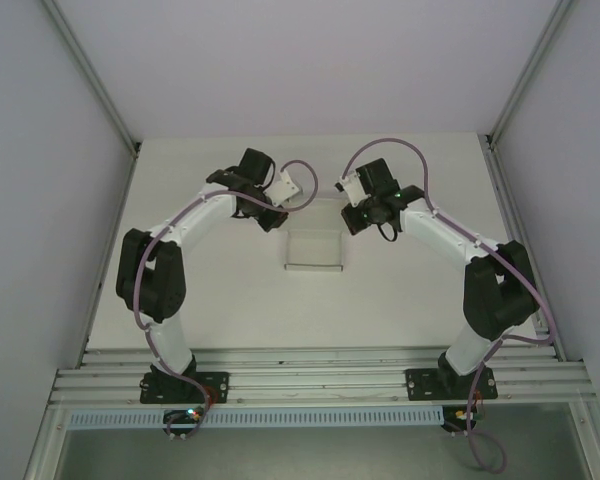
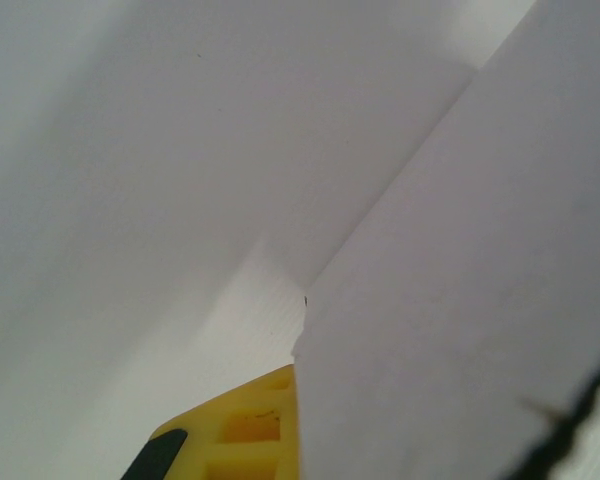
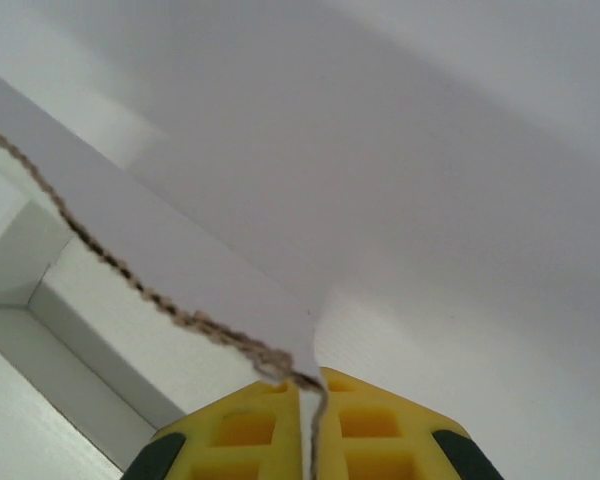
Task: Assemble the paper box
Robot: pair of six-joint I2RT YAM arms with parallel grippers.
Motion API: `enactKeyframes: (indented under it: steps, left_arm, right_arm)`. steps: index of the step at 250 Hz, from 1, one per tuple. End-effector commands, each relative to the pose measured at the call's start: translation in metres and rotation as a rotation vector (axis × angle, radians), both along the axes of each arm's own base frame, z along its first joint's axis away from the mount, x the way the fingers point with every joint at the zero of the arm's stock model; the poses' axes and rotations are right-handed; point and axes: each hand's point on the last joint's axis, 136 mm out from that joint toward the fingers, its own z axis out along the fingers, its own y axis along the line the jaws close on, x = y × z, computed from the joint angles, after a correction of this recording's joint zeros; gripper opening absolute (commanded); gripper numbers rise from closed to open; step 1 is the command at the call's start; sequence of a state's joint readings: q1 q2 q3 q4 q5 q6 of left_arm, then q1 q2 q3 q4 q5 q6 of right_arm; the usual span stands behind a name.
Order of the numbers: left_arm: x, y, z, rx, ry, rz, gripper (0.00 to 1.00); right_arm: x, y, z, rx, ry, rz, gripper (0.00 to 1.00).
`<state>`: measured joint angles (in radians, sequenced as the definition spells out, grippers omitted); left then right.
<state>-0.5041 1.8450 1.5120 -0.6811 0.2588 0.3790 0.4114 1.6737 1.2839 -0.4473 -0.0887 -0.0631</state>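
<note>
White surface (image 1: 230,310) lies under everything, and the paper box (image 1: 313,252) sits in the middle of it, between the two arms. From above it looks like a low, pale rectangle, but I cannot tell how many of its sides are folded up. The right pincer (image 1: 356,220) is at the far right corner of the box. Close up, its two yellow pads (image 3: 245,430) are squeezed together with a thin wall of card between them, so it is grasping the box. One edge of that card looks rough and brown. I think it pinches the wall so it can bend it up or keep it standing. The left pincer (image 1: 273,217) is at the far left corner. Close up, one yellow pad (image 2: 245,435) presses beside a sheet of card, and the card hides the other pad, but this pincer is clenched on the card. The two arms bend in from both sides like elbows, most likely so each can work one corner while the box stays put. Their bases are bolted to a metal rail (image 1: 320,375) at the near edge. Grey walls (image 1: 40,200) stand all around.
</note>
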Motion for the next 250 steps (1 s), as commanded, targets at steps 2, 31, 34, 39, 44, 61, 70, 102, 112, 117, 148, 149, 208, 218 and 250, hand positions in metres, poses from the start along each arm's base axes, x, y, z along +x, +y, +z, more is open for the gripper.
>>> enactKeyframes:
  steps: [2, 31, 34, 39, 44, 61, 70, 102, 112, 117, 148, 149, 208, 218, 250]
  left_arm:
    - [0.016, -0.003, 0.022, -0.089, -0.021, 0.204, 0.00]
    - [0.030, 0.000, 0.029, -0.157, -0.009, 0.416, 0.00]
    - [0.031, 0.001, 0.029, -0.164, -0.009, 0.439, 0.00]
    - [0.033, 0.001, 0.031, -0.182, -0.009, 0.469, 0.00]
    - [0.034, -0.001, 0.033, -0.203, -0.006, 0.485, 0.00]
    - [0.037, -0.006, 0.036, -0.255, -0.008, 0.542, 0.00]
    - [0.038, -0.009, 0.037, -0.262, -0.018, 0.558, 0.00]
    - [0.050, -0.007, 0.036, -0.236, -0.072, 0.687, 0.00]
    - [0.049, -0.014, 0.035, -0.264, -0.042, 0.687, 0.00]
    - [0.050, -0.015, 0.036, -0.275, -0.035, 0.696, 0.00]
    - [0.054, -0.023, 0.030, -0.302, -0.032, 0.716, 0.00]
    - [0.054, -0.023, 0.029, -0.302, -0.031, 0.714, 0.00]
    - [0.050, -0.027, 0.009, -0.285, -0.031, 0.691, 0.00]
    - [0.050, -0.029, 0.005, -0.287, -0.025, 0.682, 0.01]
    - [0.047, -0.029, -0.007, -0.260, -0.030, 0.673, 0.01]
  right_arm:
    - [0.016, -0.009, 0.022, 0.109, -0.062, -0.256, 0.01]
    - [0.025, -0.007, 0.035, 0.201, -0.130, -0.427, 0.01]
    - [0.025, -0.006, 0.037, 0.207, -0.140, -0.439, 0.01]
    - [0.026, -0.003, 0.040, 0.218, -0.158, -0.445, 0.01]
    - [0.027, 0.001, 0.043, 0.229, -0.177, -0.450, 0.01]
    - [0.028, 0.012, 0.049, 0.266, -0.220, -0.480, 0.01]
    - [0.029, 0.020, 0.051, 0.290, -0.230, -0.475, 0.01]
    - [0.034, 0.018, 0.044, 0.313, -0.253, -0.591, 0.01]
    - [0.036, 0.017, 0.040, 0.322, -0.256, -0.626, 0.01]
    - [0.037, 0.018, 0.038, 0.328, -0.255, -0.630, 0.01]
    - [0.043, 0.015, 0.032, 0.370, -0.251, -0.707, 0.02]
    - [0.043, 0.015, 0.032, 0.372, -0.252, -0.709, 0.02]
    - [0.040, 0.020, 0.015, 0.381, -0.254, -0.717, 0.03]
    - [0.038, 0.017, 0.010, 0.362, -0.249, -0.723, 0.03]
    - [0.032, 0.014, -0.005, 0.350, -0.240, -0.729, 0.03]
